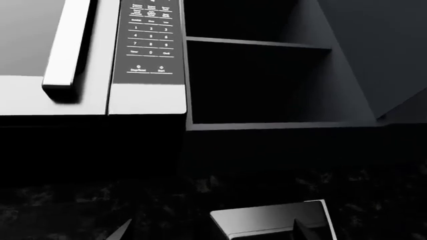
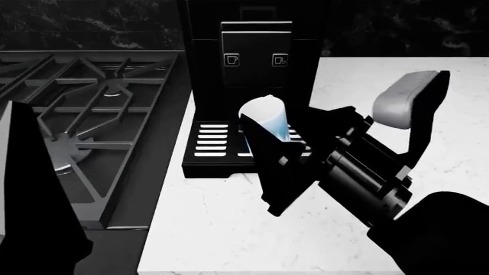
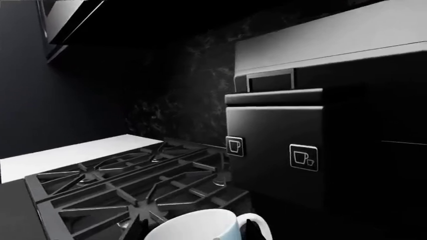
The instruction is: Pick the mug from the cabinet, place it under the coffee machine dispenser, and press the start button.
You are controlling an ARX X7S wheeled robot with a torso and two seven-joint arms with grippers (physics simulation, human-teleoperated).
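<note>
My right gripper (image 2: 272, 140) is shut on the mug (image 2: 265, 114), a small white cup with a light-blue band. It holds the mug tilted just above the slotted drip tray (image 2: 212, 146), in front of the tall black coffee machine (image 2: 206, 34). The dispenser block (image 2: 256, 54) with two cup-icon buttons hangs above the mug. In the right wrist view the mug (image 3: 200, 226) sits between the black fingers (image 3: 253, 230), below the dispenser (image 3: 273, 145). My left gripper (image 1: 213, 232) is open and empty, with only its fingertips showing at the bottom of its wrist view.
A gas stove with black grates (image 2: 91, 109) lies left of the machine. The white marble counter (image 2: 221, 229) spreads in front and to the right. My left arm (image 2: 31, 200) stands over the stove. The left wrist view shows a microwave keypad (image 1: 150, 40) and open empty cabinet shelves (image 1: 267, 85).
</note>
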